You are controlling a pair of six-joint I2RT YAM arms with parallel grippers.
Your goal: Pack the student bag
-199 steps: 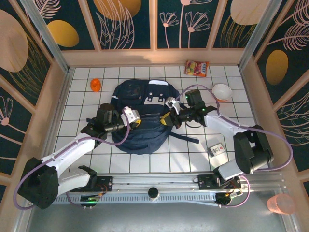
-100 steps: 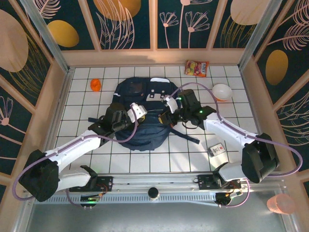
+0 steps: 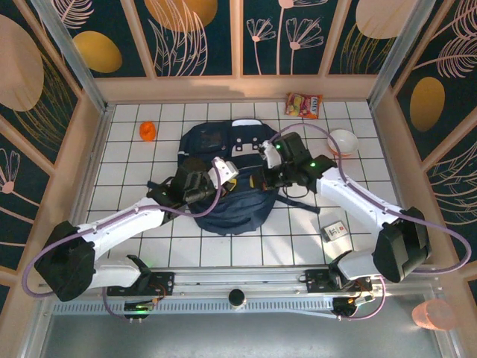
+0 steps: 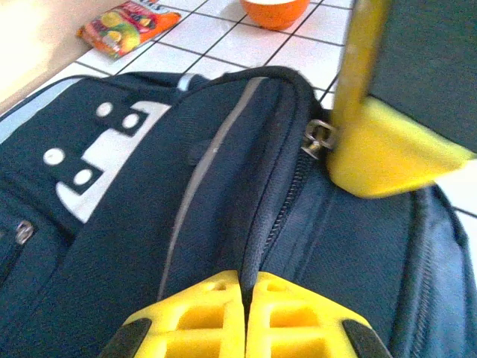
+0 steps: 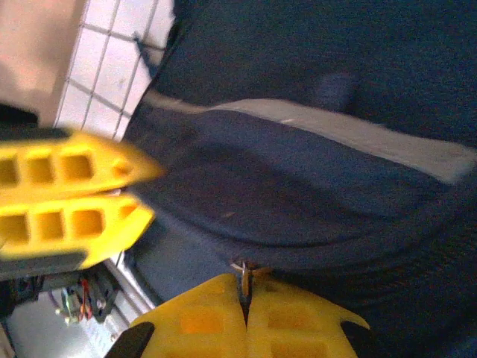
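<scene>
- One bag lies flat in the middle of the tabletop.
- Left jaws are closed, with the tips at the zip line of the bag; whether they pinch fabric, I cannot tell.
- Right jaws are closed on one metal zip pull.
- One snack packet lies at the far edge; its print is too small to read.
- One bowl is near the right edge, one box toward the near right corner, and one orange item toward the far left corner.

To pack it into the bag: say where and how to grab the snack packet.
Pinch the snack packet by its near edge, coming from above on the near side: it lies flat, close to the far wall, so that edge seems freest.
</scene>
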